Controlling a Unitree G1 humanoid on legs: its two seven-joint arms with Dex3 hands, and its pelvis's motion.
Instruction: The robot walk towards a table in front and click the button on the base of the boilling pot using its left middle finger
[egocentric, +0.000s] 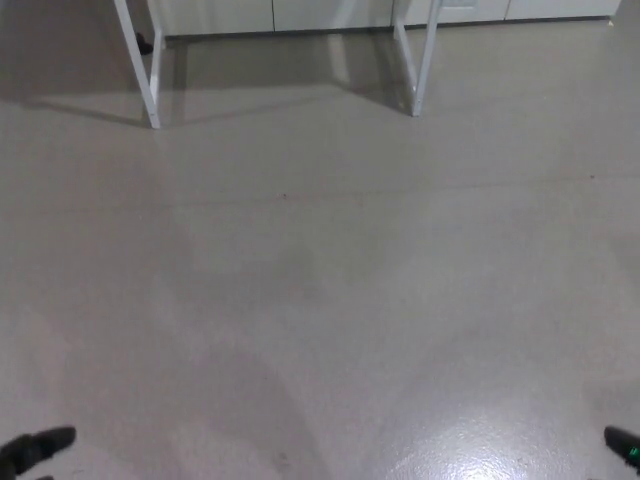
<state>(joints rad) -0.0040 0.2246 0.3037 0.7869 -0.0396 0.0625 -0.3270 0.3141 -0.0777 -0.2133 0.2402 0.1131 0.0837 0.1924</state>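
Head view looks down on a wide stretch of floor (320, 300), pale grey-beige, smooth, w/ a dull sheen; a brighter glare patch sits near the bottom edge, right of centre. A thin seam line crosses the floor from the left edge to the right edge, approx. a third of the way down, w/ a tiny dark speck on it left of centre. Soft shadows lie along the top, darker at the top-left corner.

At the bottom-left corner of the picture, the left hand (35, 450) pokes in: black, rounded, only a tip and a bit of the body visible, so can't tell how the fingers are set. It touches nothing in view.

Top left, a white desk leg frame (145, 70) stands on the floor: slim square-section bars, slightly slanted in the picture, meeting at a foot. A small dark object sits just beside it at the wall, too small to identify. Top centre-right, a second white leg frame (420, 60), same slim square bars, also resting on the floor. Only the legs show; the desk top is cut off by the picture's upper edge, so the boiling pot and its button aren't visible.

Behind the legs, white cabinet fronts (330, 12) run along the top edge, flat panels w/ thin vertical gaps.

Bottom-right corner: the right hand (622, 445), black, w/ a small green light; only a sliver shows, fingers' state can't be told.
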